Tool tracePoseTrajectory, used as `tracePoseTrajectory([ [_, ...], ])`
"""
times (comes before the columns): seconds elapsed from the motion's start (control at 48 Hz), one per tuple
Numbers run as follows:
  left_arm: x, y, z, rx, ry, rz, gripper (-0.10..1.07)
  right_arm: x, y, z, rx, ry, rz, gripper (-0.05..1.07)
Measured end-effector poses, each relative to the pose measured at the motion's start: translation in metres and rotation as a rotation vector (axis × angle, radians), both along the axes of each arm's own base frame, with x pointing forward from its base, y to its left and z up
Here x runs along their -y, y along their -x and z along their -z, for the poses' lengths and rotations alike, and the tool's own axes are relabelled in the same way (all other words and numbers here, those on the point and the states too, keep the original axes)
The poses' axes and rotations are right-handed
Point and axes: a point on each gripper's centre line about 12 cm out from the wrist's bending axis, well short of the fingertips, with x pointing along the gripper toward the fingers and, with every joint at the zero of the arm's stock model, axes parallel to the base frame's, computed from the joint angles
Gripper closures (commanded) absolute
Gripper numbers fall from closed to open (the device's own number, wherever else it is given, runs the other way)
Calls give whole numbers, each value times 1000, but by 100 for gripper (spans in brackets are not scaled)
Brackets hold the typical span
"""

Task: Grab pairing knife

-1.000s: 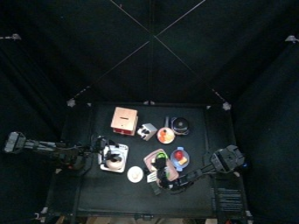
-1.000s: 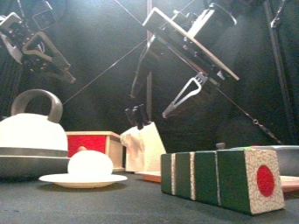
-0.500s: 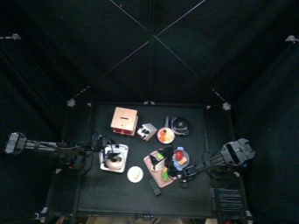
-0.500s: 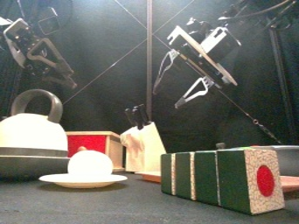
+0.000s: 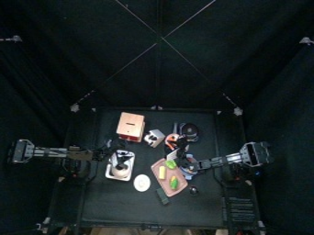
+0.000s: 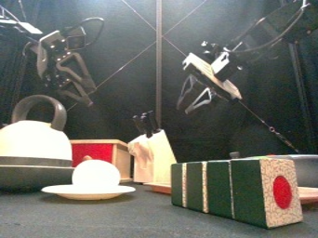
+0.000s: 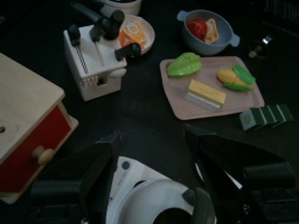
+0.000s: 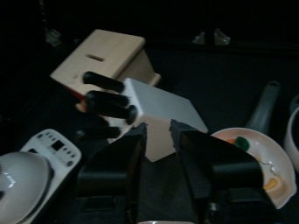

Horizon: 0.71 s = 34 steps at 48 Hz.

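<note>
The white knife block holds several black knife handles; I cannot tell which is the paring knife. The block also shows in the top view, the front view and the left wrist view. My right gripper is open and empty, pointed at the block from a short way off; in the front view it hangs above and right of the block. My left gripper is open and empty over the white kettle, high at the left in the front view.
A wooden box with a red drawer stands behind the block. A plate with orange food, a bowl, a pink tray of foods, a pan and a green block crowd the table's right half.
My right arm has drawn back to the right, and its gripper has risen and turned toward the knife block. My left gripper has moved down and to the right above the kettle.
</note>
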Motion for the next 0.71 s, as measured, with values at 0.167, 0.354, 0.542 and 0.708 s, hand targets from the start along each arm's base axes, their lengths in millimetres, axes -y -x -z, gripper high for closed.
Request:
tracePoseTrajectory([
  [0.167, -9, -25, -6, -69, -5, -63, 5, 25, 9, 14, -32, -24, 61, 50],
  [0.354, -17, -59, -4, -161, -12, -121, 5, 47, 8, 18, -38, -53, 87, 55],
  [0.542, -25, -88, 7, -238, 8, -201, 5, 63, 6, 28, -52, -98, 72, 57],
  [0.708, -25, -107, 17, -261, -1, -235, 5, 66, 2, 38, -77, -109, 66, 57],
])
